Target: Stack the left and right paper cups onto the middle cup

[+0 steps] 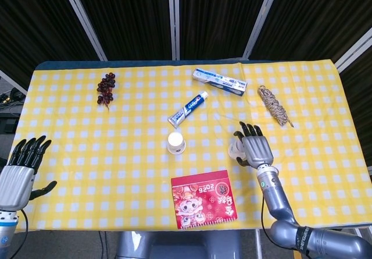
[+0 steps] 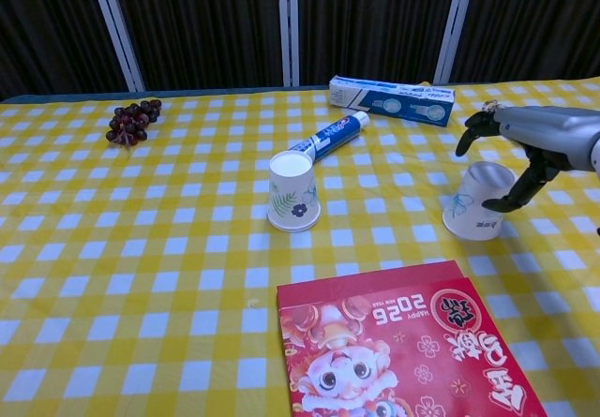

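Observation:
Two white paper cups with blue-green print stand on the yellow checked cloth. One cup (image 1: 175,142) (image 2: 293,190) is near the table's middle. The other cup (image 1: 235,150) (image 2: 473,203) stands to its right. My right hand (image 1: 253,146) (image 2: 539,145) hovers over this right cup with fingers spread, its thumb close to the cup's side; I see no grip on it. In the head view the hand hides most of that cup. My left hand (image 1: 22,174) hangs at the front left table edge, fingers apart and empty, seen only in the head view.
A red printed calendar (image 1: 204,205) (image 2: 403,351) lies near the front edge between the cups. Behind the cups are a toothpaste tube (image 1: 188,109) (image 2: 330,136) and its box (image 1: 220,81) (image 2: 391,99). Grapes (image 1: 106,88) (image 2: 131,122) lie far left, a rope bundle (image 1: 274,105) far right.

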Tool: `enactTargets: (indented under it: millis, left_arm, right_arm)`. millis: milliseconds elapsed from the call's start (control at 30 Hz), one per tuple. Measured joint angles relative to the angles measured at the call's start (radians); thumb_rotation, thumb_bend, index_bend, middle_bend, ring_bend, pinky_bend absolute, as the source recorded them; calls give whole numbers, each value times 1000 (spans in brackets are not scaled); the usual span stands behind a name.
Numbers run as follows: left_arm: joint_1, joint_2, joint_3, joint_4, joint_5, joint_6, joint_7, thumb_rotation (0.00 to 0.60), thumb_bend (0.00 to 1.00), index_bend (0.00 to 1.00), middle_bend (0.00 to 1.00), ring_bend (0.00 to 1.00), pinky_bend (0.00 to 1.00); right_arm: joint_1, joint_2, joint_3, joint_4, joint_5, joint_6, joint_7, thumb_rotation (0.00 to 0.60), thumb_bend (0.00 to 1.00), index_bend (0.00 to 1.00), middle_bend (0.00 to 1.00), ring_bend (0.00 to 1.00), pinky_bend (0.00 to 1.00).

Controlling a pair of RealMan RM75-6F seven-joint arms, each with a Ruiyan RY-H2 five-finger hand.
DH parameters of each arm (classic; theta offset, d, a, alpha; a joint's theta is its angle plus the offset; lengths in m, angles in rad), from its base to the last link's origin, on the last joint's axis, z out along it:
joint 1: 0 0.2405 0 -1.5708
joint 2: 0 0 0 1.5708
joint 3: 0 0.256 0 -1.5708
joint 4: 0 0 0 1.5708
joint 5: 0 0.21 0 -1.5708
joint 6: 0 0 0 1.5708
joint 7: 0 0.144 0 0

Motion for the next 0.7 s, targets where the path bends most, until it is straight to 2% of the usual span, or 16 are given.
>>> enactTargets:
  millis: [167, 433, 700]
  left_arm:
    - [10, 6, -17, -5, 9, -16, -6, 600, 48, 0, 0, 0, 0]
    - [23, 17, -34, -9, 26, -27, -37, 600, 47, 0, 0, 0, 0]
    - [36, 21, -51, -8, 40, -35, -50, 600, 48, 0, 0, 0, 0]
  right_arm:
    - [18, -12, -18, 3, 27, 16, -17, 600, 196, 257, 0, 0, 0]
    - [29, -19, -34, 34, 66, 28, -22, 600, 285, 295, 4, 0, 0]
    - [32, -16, -43, 42, 60, 48, -16, 600, 306, 362, 41, 0, 0]
